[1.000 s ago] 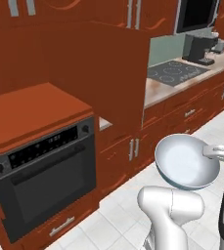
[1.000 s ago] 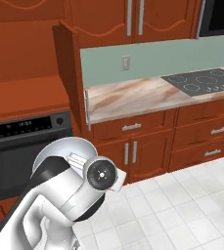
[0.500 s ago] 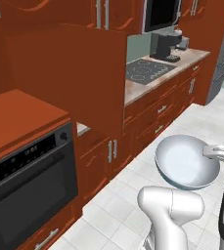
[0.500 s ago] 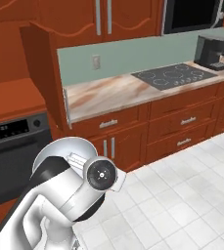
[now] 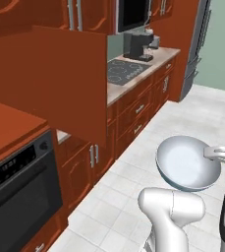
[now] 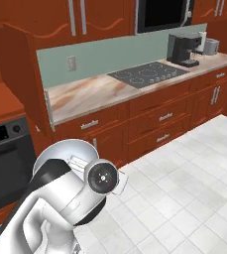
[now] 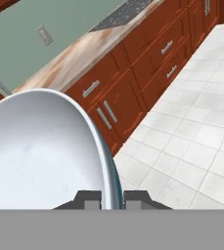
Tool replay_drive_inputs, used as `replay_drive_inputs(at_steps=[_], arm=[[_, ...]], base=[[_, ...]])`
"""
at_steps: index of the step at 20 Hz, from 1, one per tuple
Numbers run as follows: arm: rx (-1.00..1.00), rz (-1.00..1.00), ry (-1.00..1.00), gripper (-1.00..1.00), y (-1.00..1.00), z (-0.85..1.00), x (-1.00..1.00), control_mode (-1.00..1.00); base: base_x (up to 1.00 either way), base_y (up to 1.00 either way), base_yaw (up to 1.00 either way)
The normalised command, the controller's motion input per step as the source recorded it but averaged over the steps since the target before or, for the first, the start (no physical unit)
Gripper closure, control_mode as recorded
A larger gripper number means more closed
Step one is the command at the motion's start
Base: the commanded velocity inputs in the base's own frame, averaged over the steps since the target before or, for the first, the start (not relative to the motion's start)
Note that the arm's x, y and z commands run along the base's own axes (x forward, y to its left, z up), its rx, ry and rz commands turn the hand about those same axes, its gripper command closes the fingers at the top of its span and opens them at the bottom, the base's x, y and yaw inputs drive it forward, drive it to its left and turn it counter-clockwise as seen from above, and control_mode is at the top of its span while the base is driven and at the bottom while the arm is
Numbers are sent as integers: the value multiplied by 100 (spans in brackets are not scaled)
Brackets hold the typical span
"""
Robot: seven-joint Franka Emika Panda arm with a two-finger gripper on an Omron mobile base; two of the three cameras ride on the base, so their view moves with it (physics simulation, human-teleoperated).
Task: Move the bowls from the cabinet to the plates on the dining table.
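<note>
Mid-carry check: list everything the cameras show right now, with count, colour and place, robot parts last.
bowl: one, bluish-white inside, held by its rim above the floor, beside the arm.
cabinet door: one, reddish-brown, swung open on the left.
upper cabinets: several, reddish-brown with silver bar handles, above the counter.
low drawer cabinets: a row, reddish-brown with short silver handles, under the counter.
counter: one, beige marble pattern, along the wall.
cooktop: one, black, set in the counter.
coffee machine: one, black, at the counter's far end.
microwave: one, black, above the cooktop.
oven: one, black, lower left.
wall outlet: one, pale, on the green backsplash.
floor: white tiles.
gripper: one, dark jaws shut on the bowl's rim.
</note>
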Motion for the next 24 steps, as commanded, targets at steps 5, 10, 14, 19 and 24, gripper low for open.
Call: replay_drive_inputs(at_steps=[5,10,14,19,24], arm=[[0,0,0,100,0,0,0,100],[0,0,0,100,0,0,0,100],[0,0,0,100,0,0,0,100],[0,0,0,100,0,0,0,100],[0,0,0,100,0,0,0,100]], base=[[2,-38,-29],[3,-40,-29],[0,-46,-28],[0,-46,-27],[0,-48,-27]])
